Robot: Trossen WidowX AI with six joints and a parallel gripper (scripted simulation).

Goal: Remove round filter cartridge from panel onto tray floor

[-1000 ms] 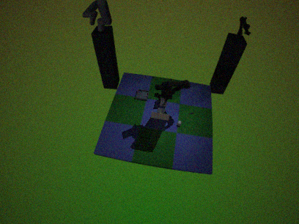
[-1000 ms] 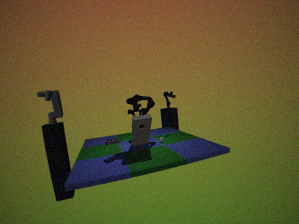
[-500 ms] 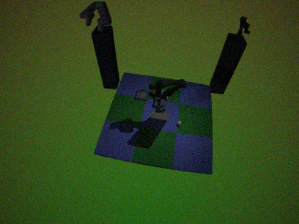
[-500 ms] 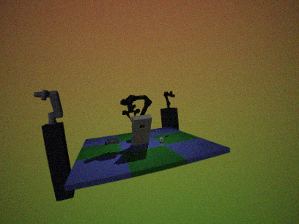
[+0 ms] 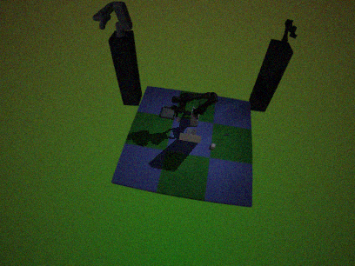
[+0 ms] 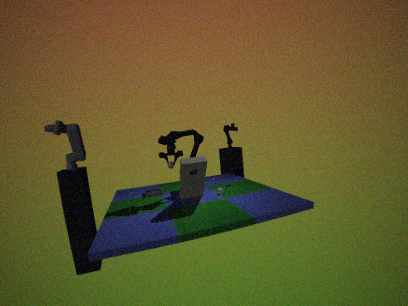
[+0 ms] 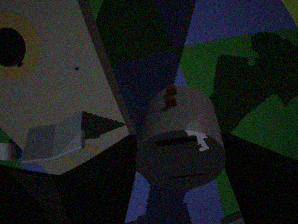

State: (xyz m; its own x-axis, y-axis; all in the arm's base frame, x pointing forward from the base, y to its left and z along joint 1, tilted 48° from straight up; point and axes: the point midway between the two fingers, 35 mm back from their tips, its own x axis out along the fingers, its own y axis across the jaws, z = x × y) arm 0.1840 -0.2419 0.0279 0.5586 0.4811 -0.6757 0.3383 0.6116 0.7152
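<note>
The grey round cartridge [image 7: 181, 120] [image 6: 171, 164] is out of the panel, between the fingers of my gripper [image 7: 180, 141] [image 6: 171, 162]. Its slotted face and two red marks show in the wrist view. My gripper is shut on it and holds it in the air, beside the upright service panel [image 7: 55, 90] [image 6: 186, 182] [image 5: 190, 138]. The panel's round opening [image 7: 11, 47] is dark, with a yellow ring around it. The small grey tray [image 5: 168, 113] [image 6: 153, 192] lies on the table, on the far side of the gripper from the panel in the exterior view. The finger contacts are too dark to see in detail.
A small white cylinder [image 5: 212, 146] [image 6: 220, 191] stands on the checkered table [image 5: 183, 178] [image 6: 220, 217] on the panel's other side. A grey block [image 7: 55, 140] juts near the panel's lower part. Two arms on dark pillars [image 5: 126, 69] [image 6: 79, 220] stand beyond the table's edges.
</note>
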